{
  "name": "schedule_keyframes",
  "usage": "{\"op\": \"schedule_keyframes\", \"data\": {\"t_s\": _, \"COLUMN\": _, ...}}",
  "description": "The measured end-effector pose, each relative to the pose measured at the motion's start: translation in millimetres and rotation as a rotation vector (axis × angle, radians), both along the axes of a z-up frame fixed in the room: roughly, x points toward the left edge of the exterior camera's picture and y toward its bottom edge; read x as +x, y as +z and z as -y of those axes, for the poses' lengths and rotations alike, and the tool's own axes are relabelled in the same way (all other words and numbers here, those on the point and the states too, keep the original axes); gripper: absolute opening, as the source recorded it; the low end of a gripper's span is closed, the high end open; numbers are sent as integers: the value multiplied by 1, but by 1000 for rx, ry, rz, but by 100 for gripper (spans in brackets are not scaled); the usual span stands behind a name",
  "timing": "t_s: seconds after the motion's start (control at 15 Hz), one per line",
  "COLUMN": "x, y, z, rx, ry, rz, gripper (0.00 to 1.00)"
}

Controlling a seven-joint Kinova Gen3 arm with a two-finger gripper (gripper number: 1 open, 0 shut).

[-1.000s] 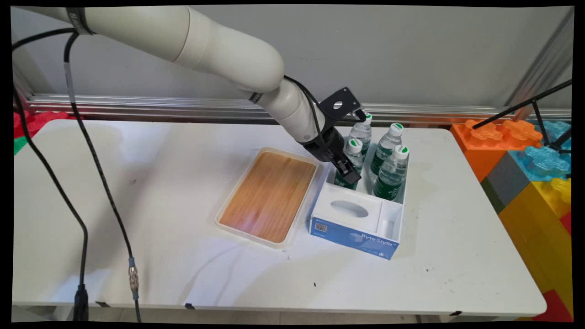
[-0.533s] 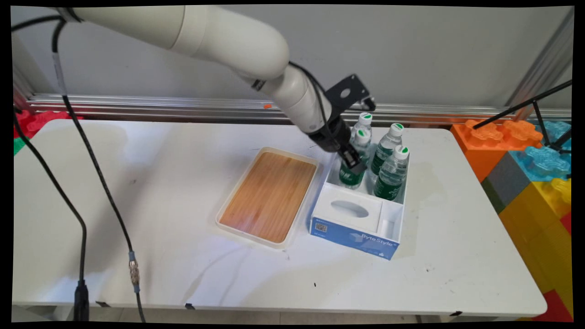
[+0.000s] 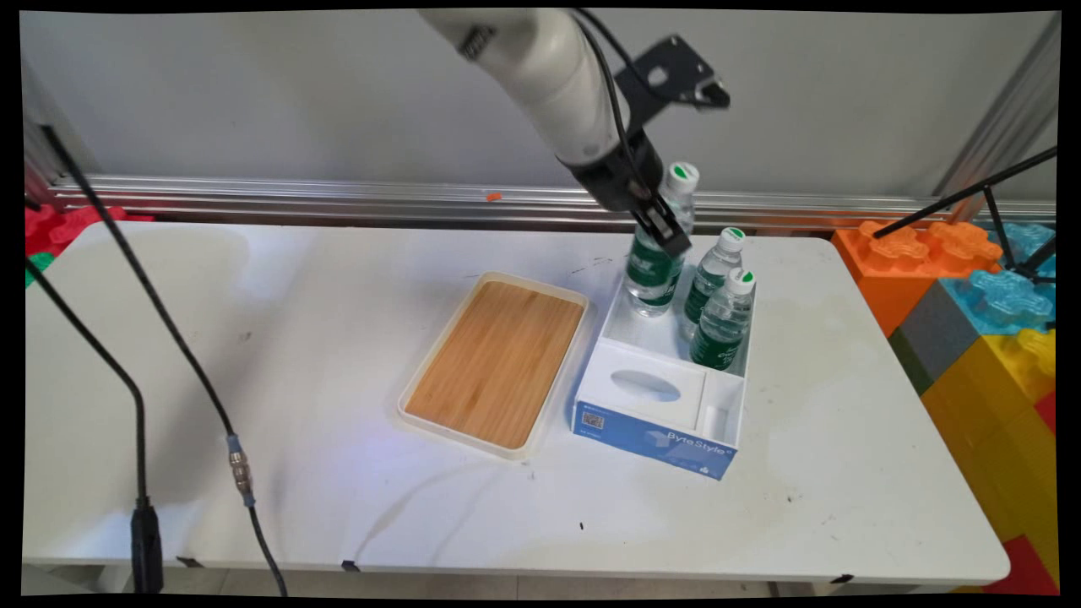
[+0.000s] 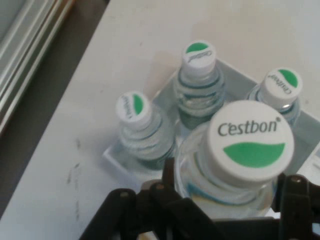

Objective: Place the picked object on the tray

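My gripper (image 3: pixel 663 239) is shut on a clear water bottle (image 3: pixel 651 280) with a green label and a white and green cap (image 3: pixel 682 176). It holds the bottle upright by its upper body, raised over the back left part of a blue and white box (image 3: pixel 657 441). In the hand view the held bottle's cap (image 4: pixel 248 144) reads "Cestbon" and sits between the fingers (image 4: pixel 163 192). Three more bottles of the same kind (image 4: pixel 134 125) (image 4: pixel 199 75) (image 4: pixel 281 90) stand below in the box. The main view shows only two of them (image 3: pixel 716 263) (image 3: pixel 726 319).
A white tray with a wooden floor (image 3: pixel 498 359) lies just left of the box. Big orange, blue and yellow blocks (image 3: pixel 971 295) are stacked past the table's right edge. Black cables (image 3: pixel 143 473) hang at the left. A metal rail (image 3: pixel 296 198) runs along the wall.
The gripper has risen with the bottle, lifting it from among the others in the box. The arm has swung upward. The other bottles have stayed in place.
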State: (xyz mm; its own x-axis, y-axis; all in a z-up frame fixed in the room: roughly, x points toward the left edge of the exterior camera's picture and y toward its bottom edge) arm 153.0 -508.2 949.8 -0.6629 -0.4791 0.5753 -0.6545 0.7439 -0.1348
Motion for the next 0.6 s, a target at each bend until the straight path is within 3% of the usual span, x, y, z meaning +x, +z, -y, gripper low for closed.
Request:
{"op": "schedule_keyframes", "data": {"t_s": 0.27, "x": 23, "y": 26, "z": -10, "rx": 6, "ry": 46, "rz": 19, "gripper": 0}}
{"op": "schedule_keyframes", "data": {"t_s": 0.6, "x": 72, "y": 30, "z": -13, "rx": 10, "ry": 75, "rz": 13, "gripper": 0}}
